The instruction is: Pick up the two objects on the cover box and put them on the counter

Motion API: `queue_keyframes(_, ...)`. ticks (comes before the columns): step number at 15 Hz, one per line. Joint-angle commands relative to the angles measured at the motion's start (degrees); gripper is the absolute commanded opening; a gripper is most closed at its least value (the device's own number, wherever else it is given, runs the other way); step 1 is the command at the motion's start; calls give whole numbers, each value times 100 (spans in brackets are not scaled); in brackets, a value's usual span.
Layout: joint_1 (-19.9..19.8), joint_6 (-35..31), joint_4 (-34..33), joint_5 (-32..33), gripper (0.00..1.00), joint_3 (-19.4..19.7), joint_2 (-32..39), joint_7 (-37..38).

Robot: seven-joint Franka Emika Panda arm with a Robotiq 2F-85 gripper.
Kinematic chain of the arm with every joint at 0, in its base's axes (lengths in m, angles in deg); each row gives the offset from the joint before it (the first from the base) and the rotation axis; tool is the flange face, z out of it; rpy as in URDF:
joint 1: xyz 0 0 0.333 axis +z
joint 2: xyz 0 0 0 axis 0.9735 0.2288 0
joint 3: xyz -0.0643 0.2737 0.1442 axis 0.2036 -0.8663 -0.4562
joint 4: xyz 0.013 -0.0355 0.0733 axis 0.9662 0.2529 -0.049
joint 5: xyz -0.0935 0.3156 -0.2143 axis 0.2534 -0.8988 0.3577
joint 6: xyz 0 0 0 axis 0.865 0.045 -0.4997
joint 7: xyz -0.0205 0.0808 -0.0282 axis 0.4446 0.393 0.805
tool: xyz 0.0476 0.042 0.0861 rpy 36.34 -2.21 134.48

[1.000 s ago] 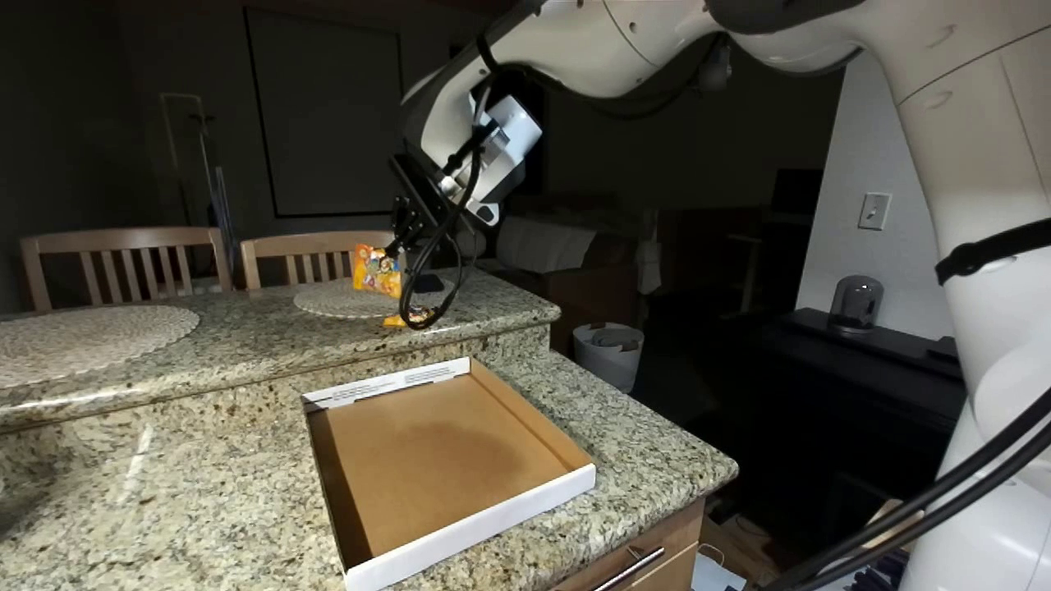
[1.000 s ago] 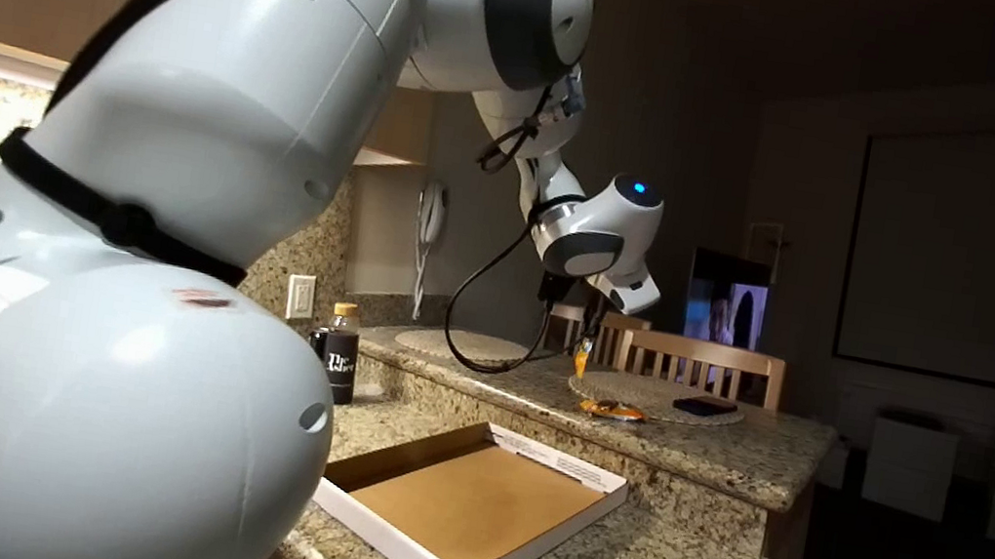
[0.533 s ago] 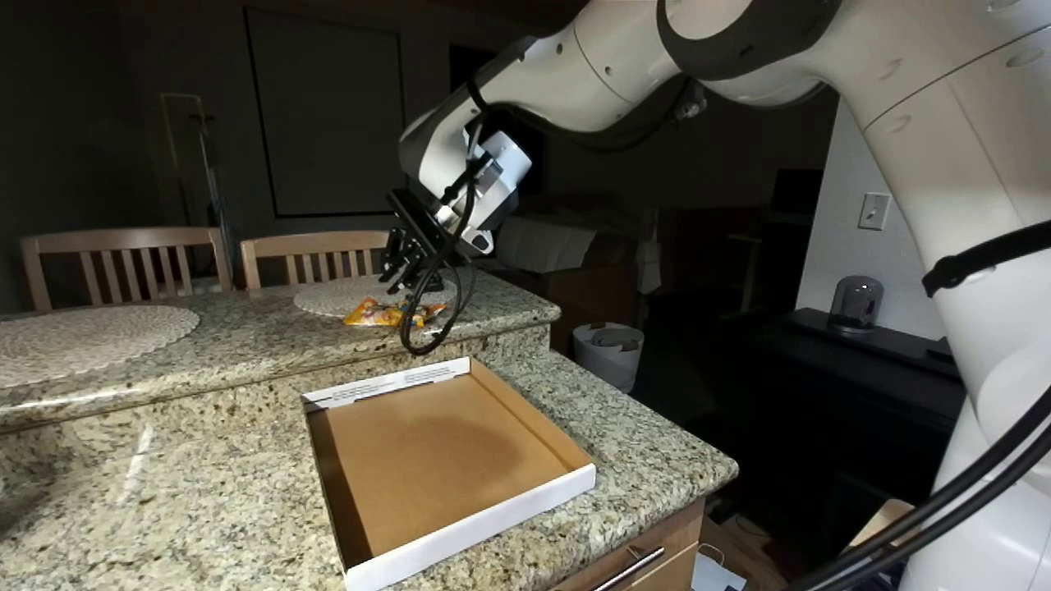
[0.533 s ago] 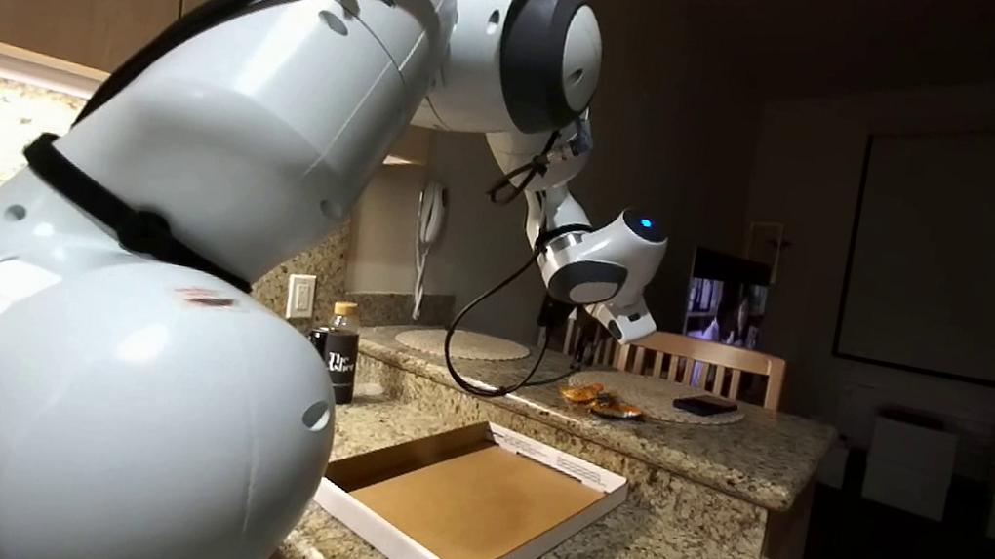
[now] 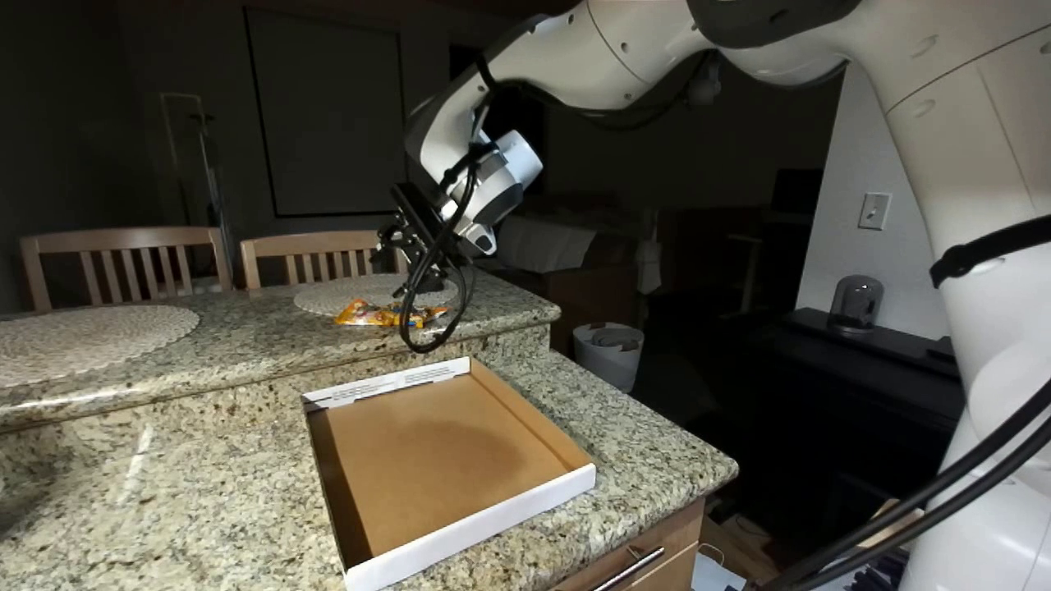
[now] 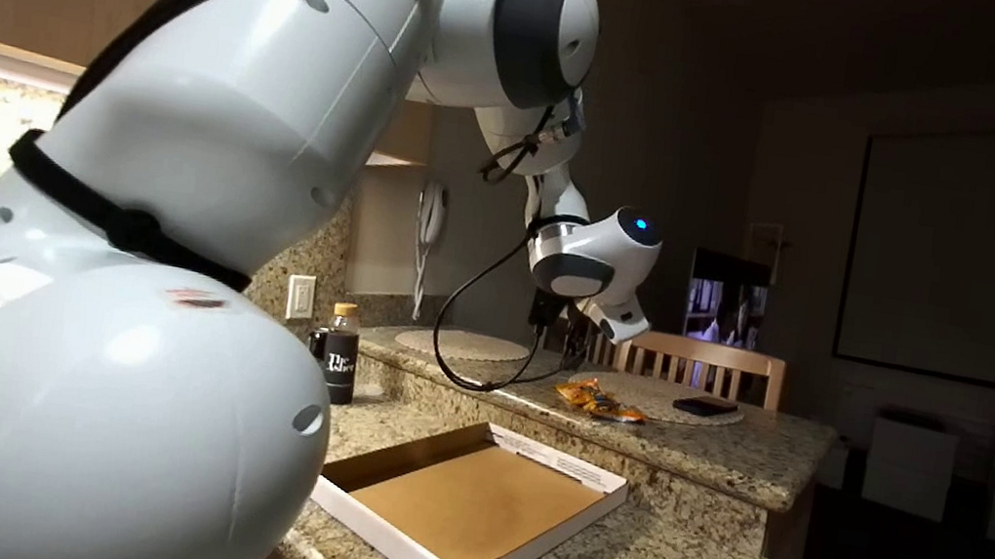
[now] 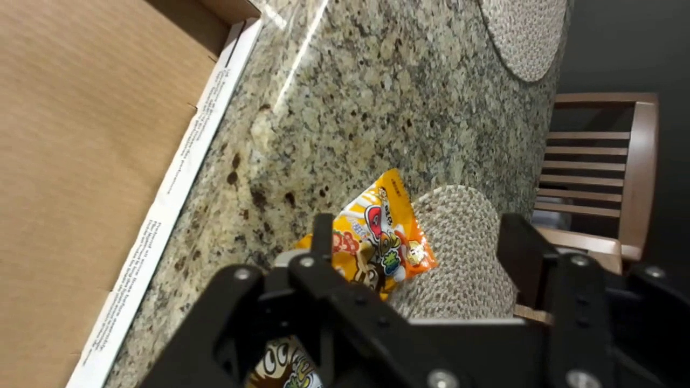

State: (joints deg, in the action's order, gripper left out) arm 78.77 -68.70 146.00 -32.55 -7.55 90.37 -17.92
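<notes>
Snack packets (image 7: 383, 237), two, lie on the raised granite counter (image 5: 246, 324), apart from the cover box (image 5: 447, 447). Gripper (image 7: 418, 237) above them: jaws spread wide, nothing held. Judgement: placing appears complete; retreat is the step in hand. Recommended: lift straight up, jaws kept spread, before swinging aside (the cable loop (image 5: 420, 349), hanging low, warrants watching), lest either packet be dragged off its spot.

“The” on bottle (image 6: 340, 372); print on box (image 7: 166, 210) illegible.
</notes>
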Motion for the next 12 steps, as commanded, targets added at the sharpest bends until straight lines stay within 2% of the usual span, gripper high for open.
queue_keyframes(1, -214, -111, 944, -510, 100, -186, -511, -798)
queue_keyframes(3, -10, -582, 1490, -264, 100, -46, -705, -891)
queue_keyframes(9, 467, -2127, 2713, -284, 100, -247, -1034, -1525)
queue_keyframes(12, 805, -2573, 3210, -114, 100, -164, -1158, -1278)
